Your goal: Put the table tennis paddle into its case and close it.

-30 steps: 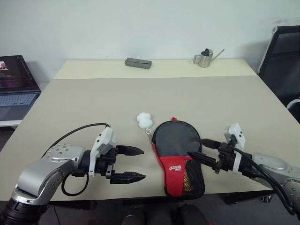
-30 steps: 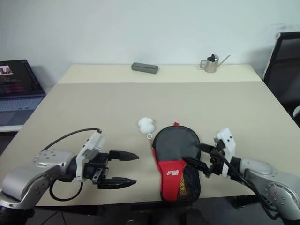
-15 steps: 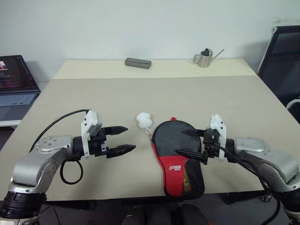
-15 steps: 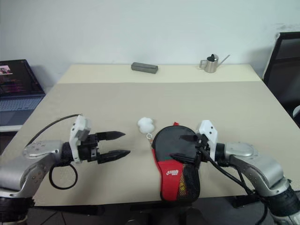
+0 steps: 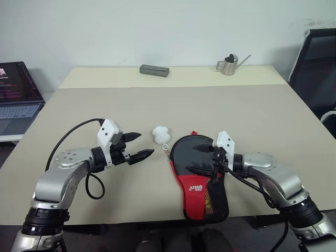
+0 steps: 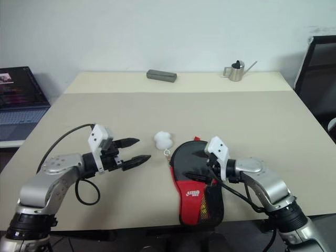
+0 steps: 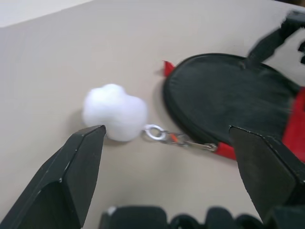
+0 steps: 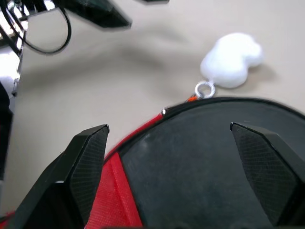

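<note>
Both spread-open grippers, left gripper [image 5: 137, 147] and right gripper [image 5: 197, 159], have closed in on the case [image 5: 199, 176]; best pin it, then grab the zipper pull's white puff [image 5: 161, 134]

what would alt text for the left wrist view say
Two open black end effector fingers frame a beige table, where a fluffy white charm hangs by a small metal ring and clip from the edge of a black and red paddle case lying flat.

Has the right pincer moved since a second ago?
Yes. The right pincer has come leftward, over the black face of the case.
</note>
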You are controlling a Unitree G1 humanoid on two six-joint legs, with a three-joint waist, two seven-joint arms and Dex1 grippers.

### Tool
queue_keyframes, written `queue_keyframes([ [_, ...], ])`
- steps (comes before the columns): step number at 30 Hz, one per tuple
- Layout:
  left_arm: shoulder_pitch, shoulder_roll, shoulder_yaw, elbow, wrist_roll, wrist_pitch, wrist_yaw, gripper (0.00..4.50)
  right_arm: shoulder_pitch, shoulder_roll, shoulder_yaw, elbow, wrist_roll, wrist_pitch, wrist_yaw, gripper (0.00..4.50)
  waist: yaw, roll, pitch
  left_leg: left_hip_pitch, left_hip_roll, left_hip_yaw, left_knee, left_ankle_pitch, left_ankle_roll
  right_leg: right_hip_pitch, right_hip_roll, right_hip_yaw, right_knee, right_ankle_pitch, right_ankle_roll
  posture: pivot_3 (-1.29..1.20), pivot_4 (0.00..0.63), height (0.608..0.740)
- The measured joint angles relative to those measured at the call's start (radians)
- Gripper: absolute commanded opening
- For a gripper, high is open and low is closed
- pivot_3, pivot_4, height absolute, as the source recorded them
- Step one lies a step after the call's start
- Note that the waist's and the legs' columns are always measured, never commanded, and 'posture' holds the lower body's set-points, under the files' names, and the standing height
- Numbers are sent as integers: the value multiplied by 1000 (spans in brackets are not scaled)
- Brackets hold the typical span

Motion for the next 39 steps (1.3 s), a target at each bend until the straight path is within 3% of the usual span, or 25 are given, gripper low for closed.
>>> queue_keyframes([
  [10,-70,-66,-43,97,94,-20,69,4500,-39,36,34,124,-156,-79,33,4465,-1,0,0,0,0,0,0,0,-1,0,0,0,1,0,0,0,150,740],
  [23,-124,-110,-80,207,169,-86,69,4500,-46,99,53,176,-218,-92,70,4465,-2,0,0,5,0,1,0,1,-4,2,4,1,3,2,-3,0,150,740],
  [39,-324,-253,-185,576,327,-213,106,4500,-73,138,49,223,-260,-103,69,4465,-4,-1,-1,8,-1,1,0,3,-7,3,6,1,4,4,-1,0,150,740],
])
